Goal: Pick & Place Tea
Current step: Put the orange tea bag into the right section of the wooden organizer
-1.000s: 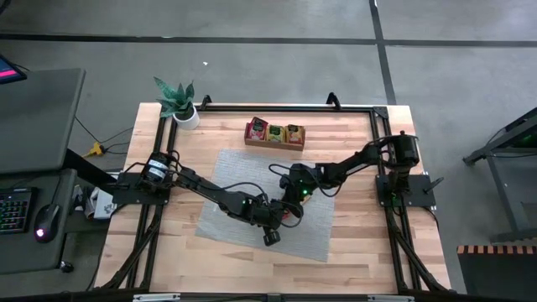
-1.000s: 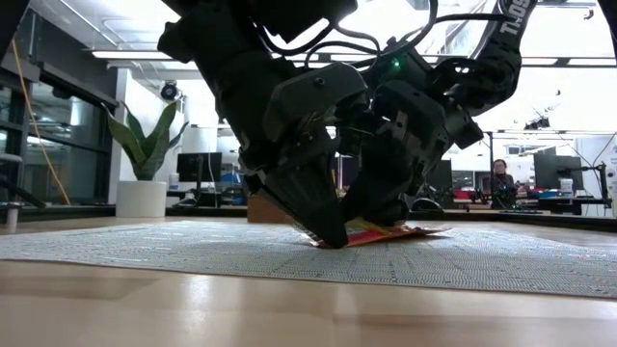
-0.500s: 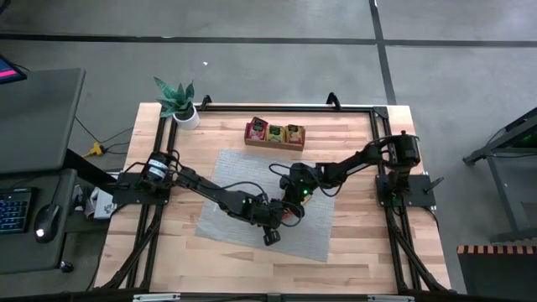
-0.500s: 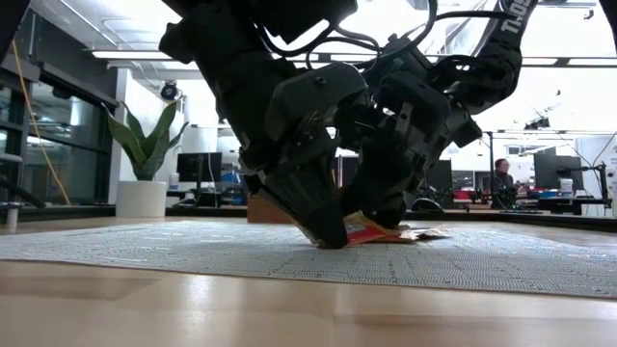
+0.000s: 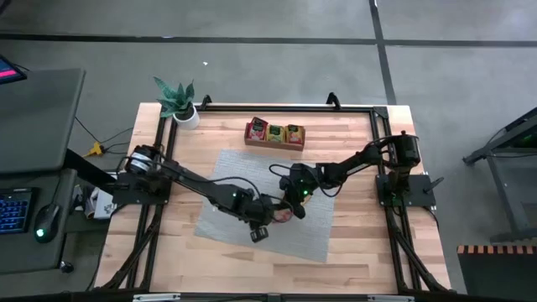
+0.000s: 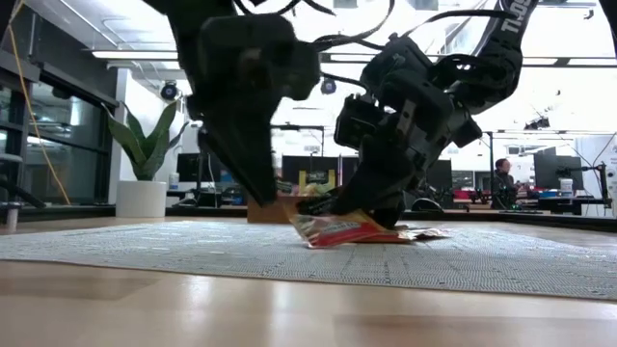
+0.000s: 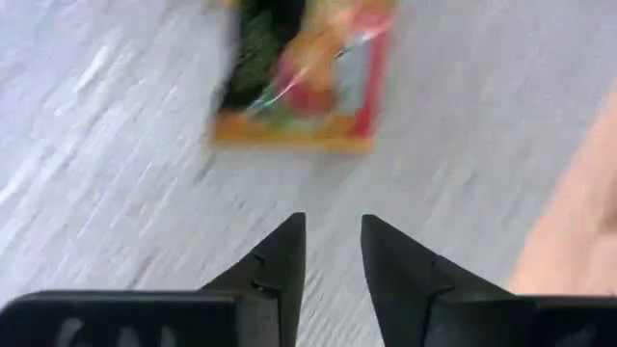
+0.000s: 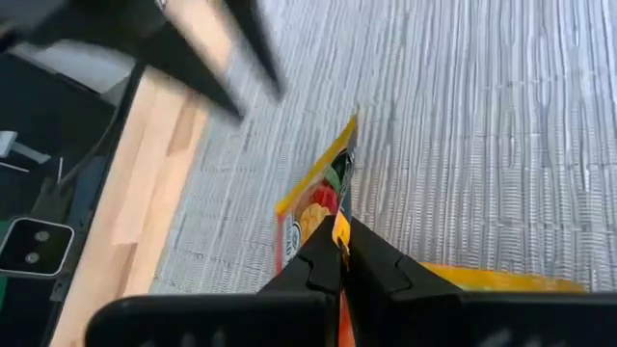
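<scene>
While the right pincer [image 8: 339, 253] is clamped on the edge of a red-and-orange tea sachet [image 8: 310, 207] over the middle of the grey woven mat [image 5: 231, 168], the left pincer [image 7: 333, 253] hangs just beside it with its 2 fingers slightly parted and nothing between them. From the low view the held sachet [image 6: 333, 229] is tilted, its low edge touching the mat [image 6: 145, 246], and more flat sachets [image 6: 419, 232] lie on the mat just behind it. Seen from above, both arms meet near the mat's centre, the left pincer [image 5: 259, 232] near the right pincer [image 5: 283, 213]. Toward the table's [image 5: 352, 264] far edge, the wooden tray [image 5: 274, 134] holds 3 sachets, 1 per compartment. A potted plant [image 5: 178, 101] stands at the far left corner.
</scene>
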Motion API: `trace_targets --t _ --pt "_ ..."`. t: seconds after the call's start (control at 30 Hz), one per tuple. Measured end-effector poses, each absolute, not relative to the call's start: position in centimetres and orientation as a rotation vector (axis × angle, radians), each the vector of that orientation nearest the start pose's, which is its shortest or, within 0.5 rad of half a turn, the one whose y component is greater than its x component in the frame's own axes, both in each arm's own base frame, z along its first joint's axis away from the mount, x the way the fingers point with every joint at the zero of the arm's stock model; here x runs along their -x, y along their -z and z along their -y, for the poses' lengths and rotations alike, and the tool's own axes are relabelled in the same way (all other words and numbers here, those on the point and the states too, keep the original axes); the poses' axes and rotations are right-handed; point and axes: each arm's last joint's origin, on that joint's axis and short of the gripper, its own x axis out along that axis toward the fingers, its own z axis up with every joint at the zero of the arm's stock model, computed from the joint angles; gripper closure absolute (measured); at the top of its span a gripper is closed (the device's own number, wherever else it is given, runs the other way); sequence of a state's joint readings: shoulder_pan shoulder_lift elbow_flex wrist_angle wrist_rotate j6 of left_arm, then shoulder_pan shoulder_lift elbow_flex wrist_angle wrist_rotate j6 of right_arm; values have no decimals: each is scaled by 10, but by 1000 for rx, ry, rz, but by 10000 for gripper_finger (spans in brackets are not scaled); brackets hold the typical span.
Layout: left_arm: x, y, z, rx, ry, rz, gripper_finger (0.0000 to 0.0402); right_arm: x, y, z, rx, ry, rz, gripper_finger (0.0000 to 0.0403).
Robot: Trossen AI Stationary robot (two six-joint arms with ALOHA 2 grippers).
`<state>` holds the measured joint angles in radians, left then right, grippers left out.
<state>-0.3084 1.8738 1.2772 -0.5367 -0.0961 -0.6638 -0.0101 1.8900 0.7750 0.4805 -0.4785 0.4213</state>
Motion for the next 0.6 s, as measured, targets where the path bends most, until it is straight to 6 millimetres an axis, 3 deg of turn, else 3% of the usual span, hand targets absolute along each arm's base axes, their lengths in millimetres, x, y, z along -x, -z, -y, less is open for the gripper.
trace_targets --t 0.17,0.33,0.47,0.6 --pt "-341 -199 102 308 -332 -1138 295 -339 -124 -8 -535 -317 -657 403" --pt "-327 -222 93 242 -429 -1080 295 -329 -164 7 -464 -242 -562 403" --pt "-312 -231 79 261 -424 -1011 295 -310 -202 28 -413 -164 -501 403" --pt "-285 -224 60 303 -423 -932 299 -279 -241 53 -334 -24 -430 402"
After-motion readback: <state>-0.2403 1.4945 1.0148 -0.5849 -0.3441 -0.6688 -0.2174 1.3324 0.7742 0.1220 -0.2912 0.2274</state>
